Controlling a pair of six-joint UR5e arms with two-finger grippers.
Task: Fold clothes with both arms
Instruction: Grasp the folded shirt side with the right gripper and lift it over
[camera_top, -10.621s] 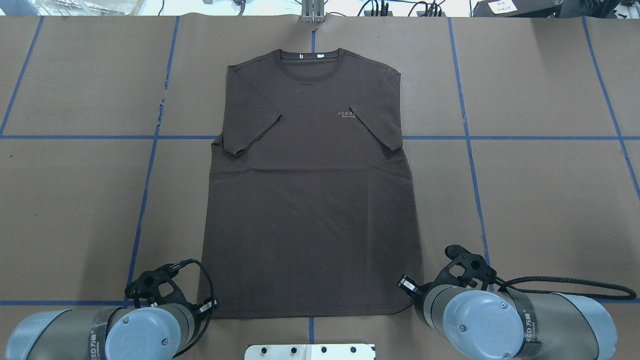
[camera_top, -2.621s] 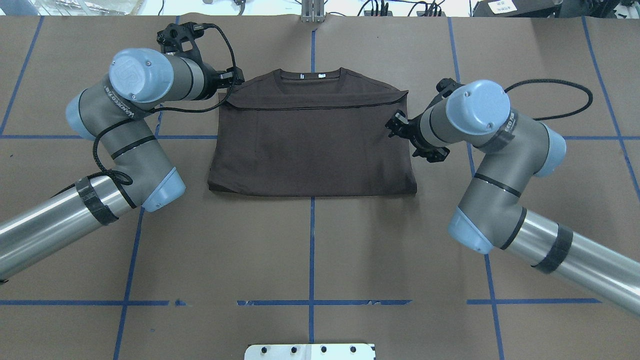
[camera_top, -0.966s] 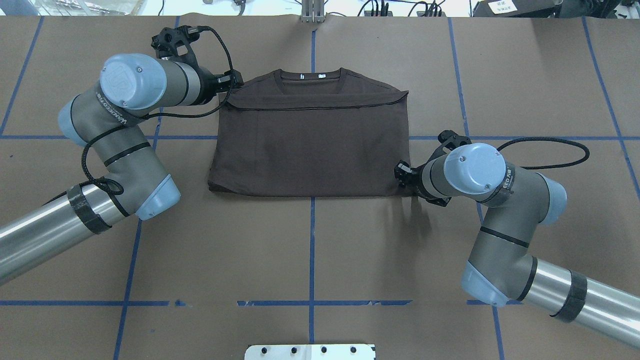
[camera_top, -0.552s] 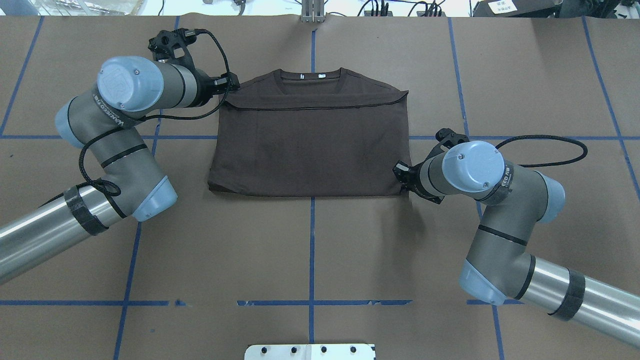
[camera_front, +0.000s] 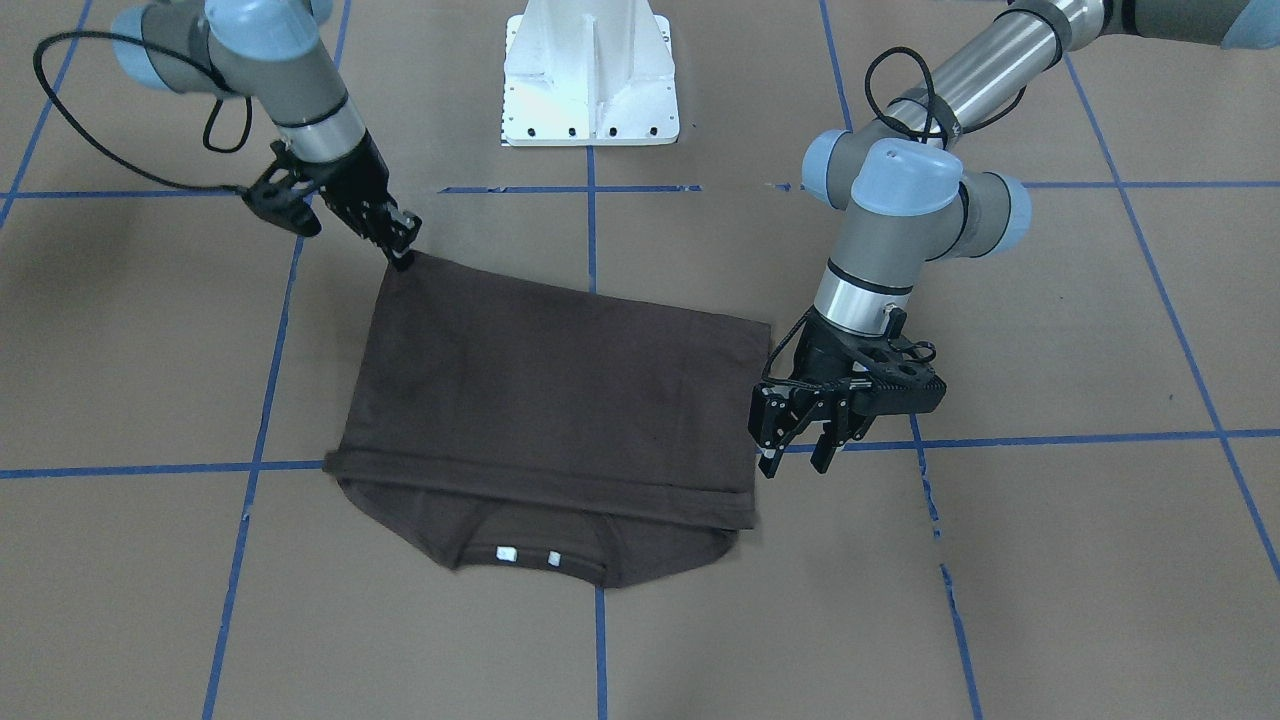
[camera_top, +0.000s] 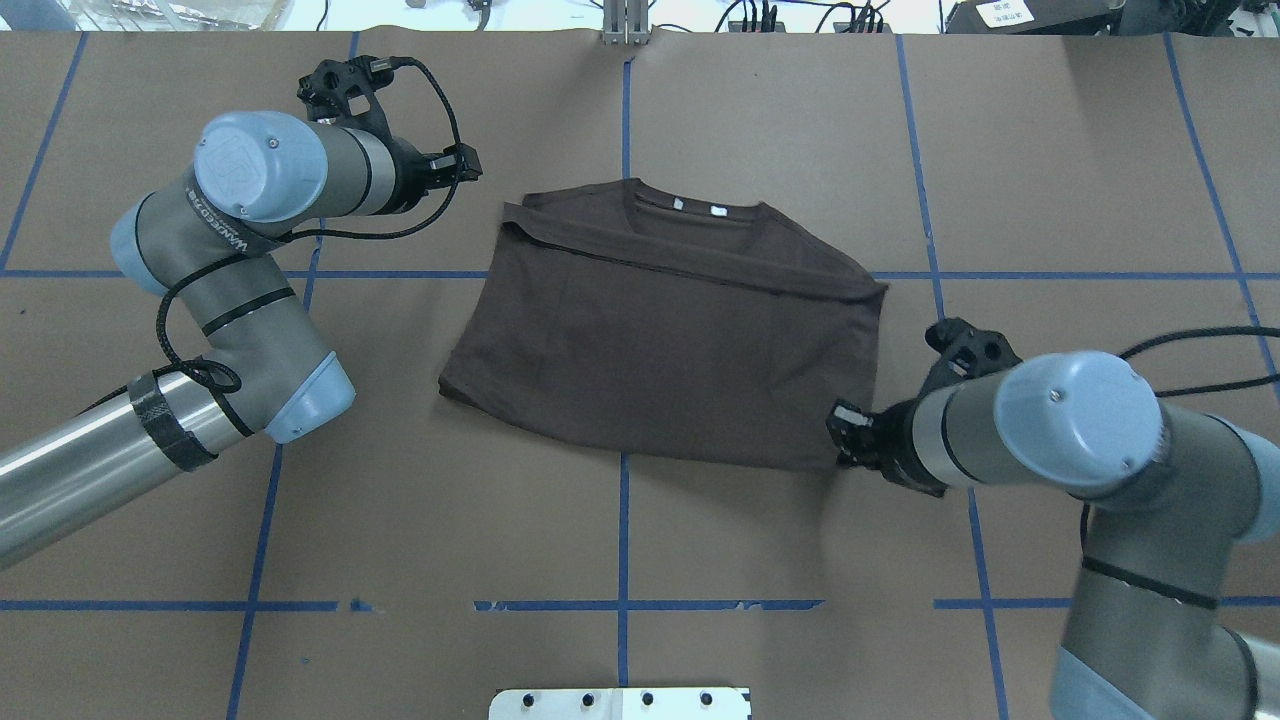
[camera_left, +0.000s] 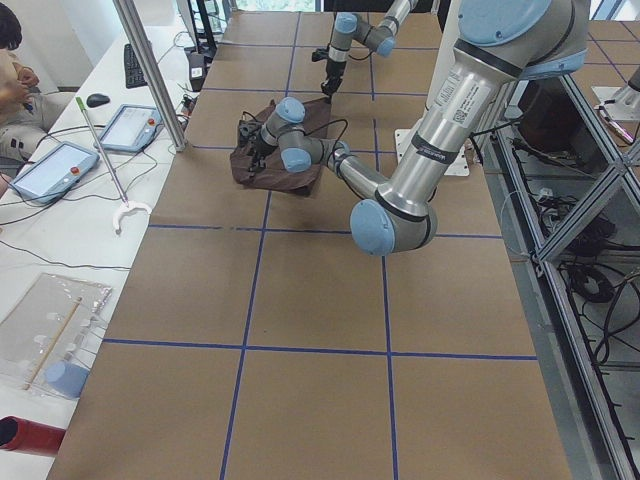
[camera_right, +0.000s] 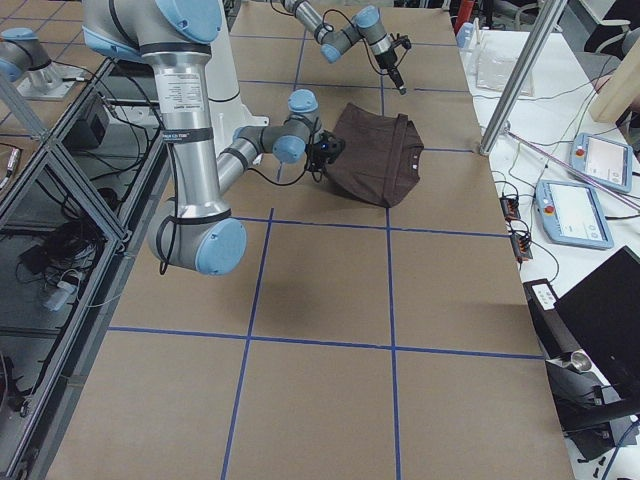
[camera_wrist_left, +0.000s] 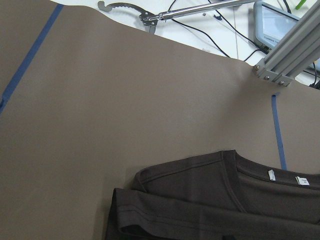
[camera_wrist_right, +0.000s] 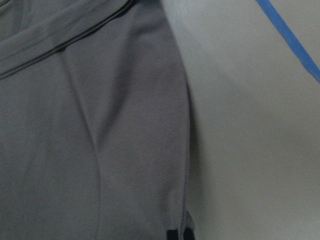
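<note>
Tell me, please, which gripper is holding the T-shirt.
The right gripper, pinching a corner of the T-shirt at its folded edge; the left gripper hangs open, clear of the cloth.

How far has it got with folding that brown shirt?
Done: the T-shirt is folded once, bottom half laid over the top half, though it lies skewed on the table. In hand: the right pincer pinches one corner at the fold line, while the left pincer hangs open beside the opposite edge, holding nothing. Left: probably another fold or two to make it compact.
</note>
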